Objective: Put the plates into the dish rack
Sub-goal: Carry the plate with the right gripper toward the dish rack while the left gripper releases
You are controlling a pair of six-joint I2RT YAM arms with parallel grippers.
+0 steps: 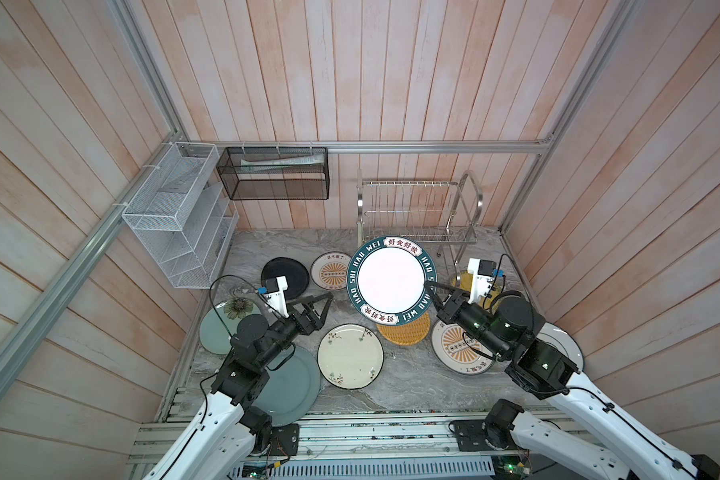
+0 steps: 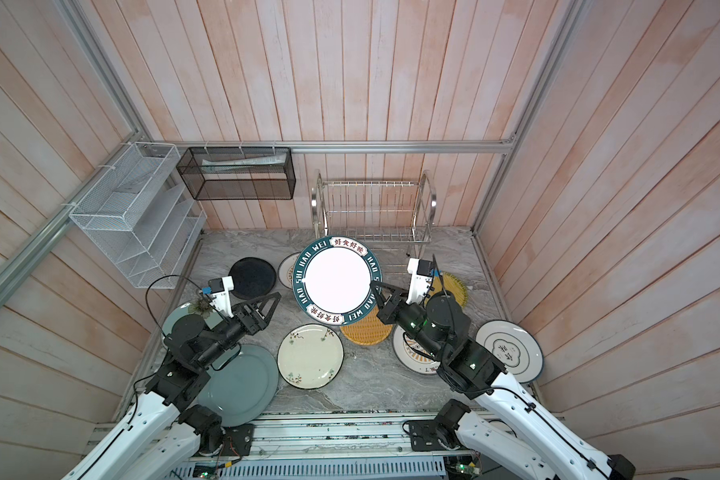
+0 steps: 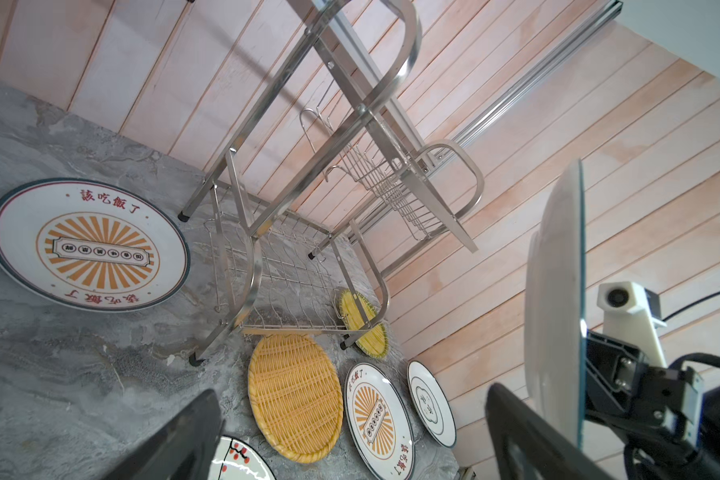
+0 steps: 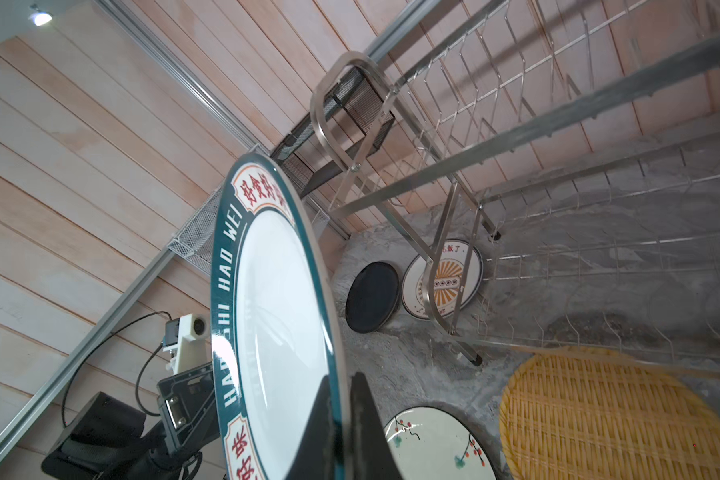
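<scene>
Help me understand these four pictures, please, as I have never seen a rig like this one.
These are two robot arms, each ending in a two-fingered gripper. Two pictures look down on the whole scene from a twin camera overhead; the other two come from a small camera on each arm's wrist. On the marble table plates lie flat, among them a black plate, a cream floral plate and a yellow woven plate. At the back stands a steel dish rack, with no plates in it. The right gripper is shut on the rim of a teal-rimmed white plate, held up off the table. The left gripper is open and holds nothing.
</scene>
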